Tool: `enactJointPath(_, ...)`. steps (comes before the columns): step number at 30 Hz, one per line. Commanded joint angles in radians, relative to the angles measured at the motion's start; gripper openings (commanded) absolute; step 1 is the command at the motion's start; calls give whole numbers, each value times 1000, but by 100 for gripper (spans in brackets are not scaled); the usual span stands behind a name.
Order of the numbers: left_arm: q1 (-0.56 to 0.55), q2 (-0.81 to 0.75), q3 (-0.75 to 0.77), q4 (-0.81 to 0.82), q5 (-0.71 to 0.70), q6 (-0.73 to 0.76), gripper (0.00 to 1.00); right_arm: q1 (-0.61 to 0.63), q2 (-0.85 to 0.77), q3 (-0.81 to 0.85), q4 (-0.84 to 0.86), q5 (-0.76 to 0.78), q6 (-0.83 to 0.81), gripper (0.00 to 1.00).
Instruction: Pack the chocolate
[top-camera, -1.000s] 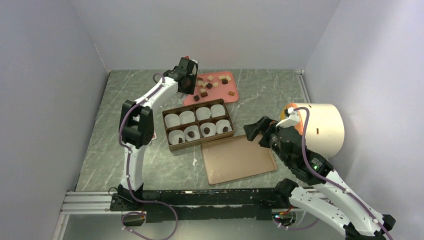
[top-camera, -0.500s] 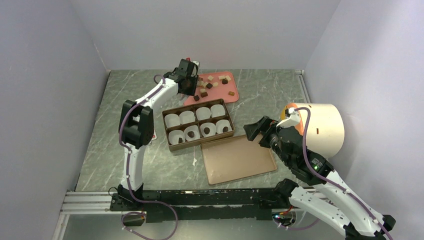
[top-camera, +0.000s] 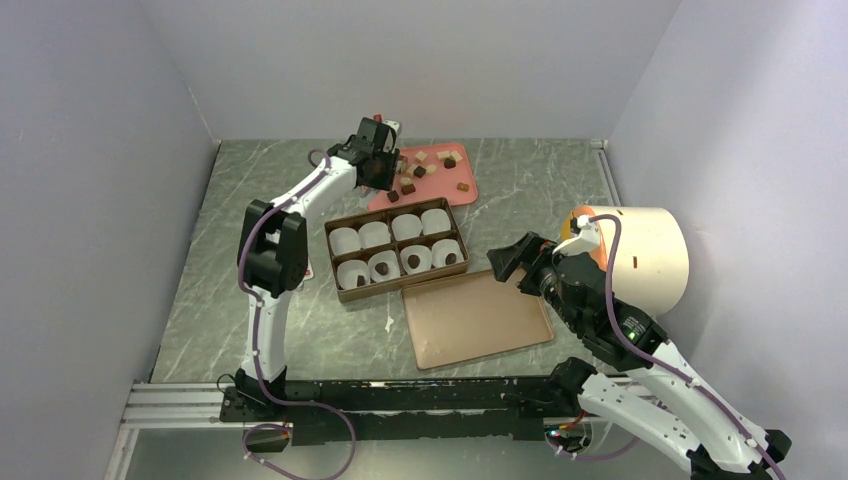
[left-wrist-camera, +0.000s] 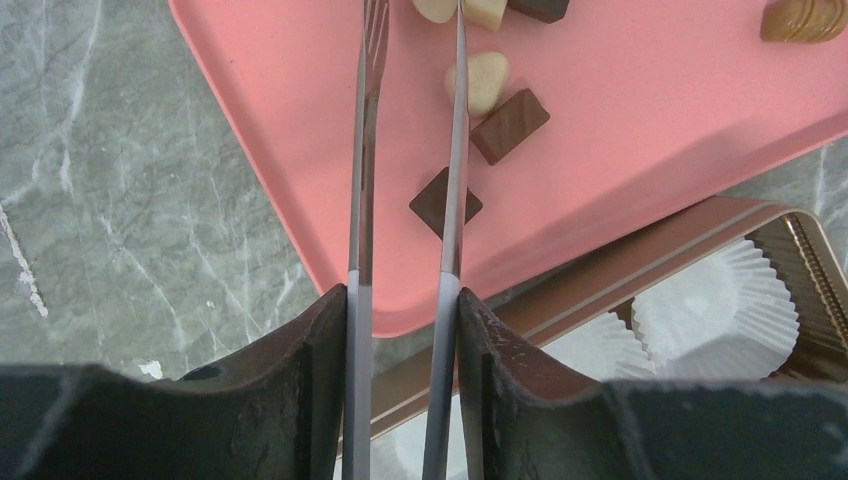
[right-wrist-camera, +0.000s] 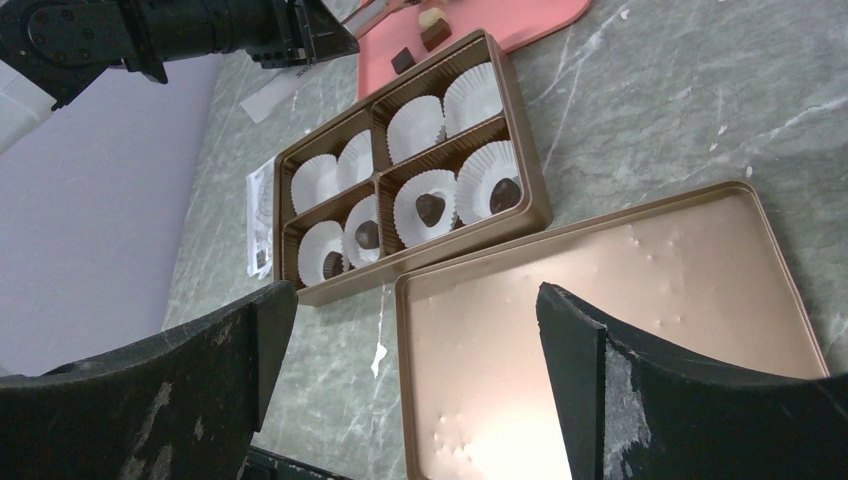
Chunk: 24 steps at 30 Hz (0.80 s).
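Several chocolate chunks (top-camera: 408, 186) lie loose on the flat pink tray (top-camera: 443, 194). In the left wrist view a dark brown piece (left-wrist-camera: 445, 203), a reddish-brown piece (left-wrist-camera: 510, 125) and a cream piece (left-wrist-camera: 487, 78) lie on the tray (left-wrist-camera: 650, 110). My left gripper (top-camera: 372, 158) is shut on metal tweezers (left-wrist-camera: 358, 180), whose blades reach over the tray's left part, their tips cut off by the frame's top edge. The brown box (top-camera: 337, 268) holds white paper cups; the near row's cups hold chocolates (right-wrist-camera: 431, 207). My right gripper (top-camera: 515, 262) is open and empty above the brown lid (top-camera: 475, 318).
A large white cylinder (top-camera: 645, 255) stands at the right, behind my right arm. A small paper label (top-camera: 308, 270) lies left of the box and a white scrap (top-camera: 388, 322) in front of it. Walls close in the table on three sides.
My left gripper has shifted slightly to the right over the pink tray's left edge. My right arm has not moved.
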Motion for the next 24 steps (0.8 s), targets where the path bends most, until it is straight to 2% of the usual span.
enactJointPath(1,-6,-9,34,53,22,22,44,-1,4,7,28,7,4,95)
enactJointPath(12,-6,43,66,47,-1,25,41,0,-8,16,11,22,2,95)
enactJointPath(24,-5,-25,39,31,-7,19,26,-1,2,24,21,12,-4,95)
